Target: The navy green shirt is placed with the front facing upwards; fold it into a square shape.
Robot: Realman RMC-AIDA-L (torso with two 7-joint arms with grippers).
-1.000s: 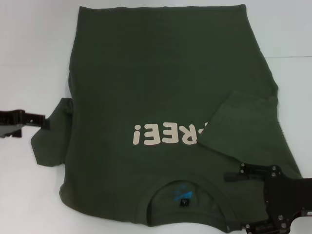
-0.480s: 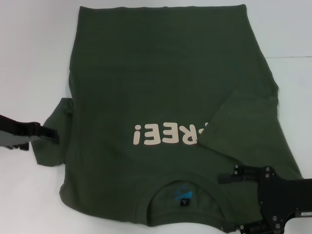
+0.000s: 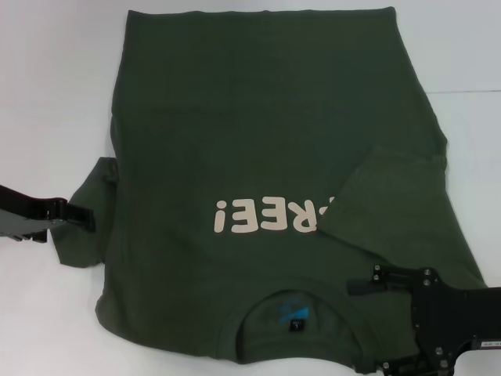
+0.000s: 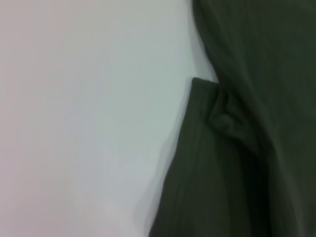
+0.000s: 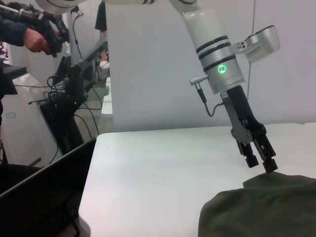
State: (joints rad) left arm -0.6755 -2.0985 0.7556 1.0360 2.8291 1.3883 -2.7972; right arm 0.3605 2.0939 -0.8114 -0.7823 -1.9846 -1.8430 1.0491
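Observation:
The navy green shirt [image 3: 258, 117] lies flat on the white table with its front up. Its cream letters [image 3: 270, 215] and blue neck label [image 3: 291, 313] are toward me. One sleeve [image 3: 383, 196] is folded in over the chest; the other sleeve [image 3: 86, 227] sticks out to the left. My left gripper [image 3: 82, 217] hovers at that sleeve's outer edge; in the right wrist view the left gripper [image 5: 261, 164] shows its fingers slightly apart just above the cloth [image 5: 261, 207]. My right gripper [image 3: 368, 325] stands open over the shoulder beside the collar. The left wrist view shows only sleeve fabric [image 4: 256, 148] and table.
Bare white table [image 3: 47, 94] surrounds the shirt on the left and far side. In the right wrist view the table edge [image 5: 91, 163] drops off toward dark equipment [image 5: 59, 123], cables and a person [image 5: 29, 34] beyond.
My left gripper has moved down, reaching the outstretched sleeve's edge. My right gripper has shifted left over the shoulder. The shirt has not moved.

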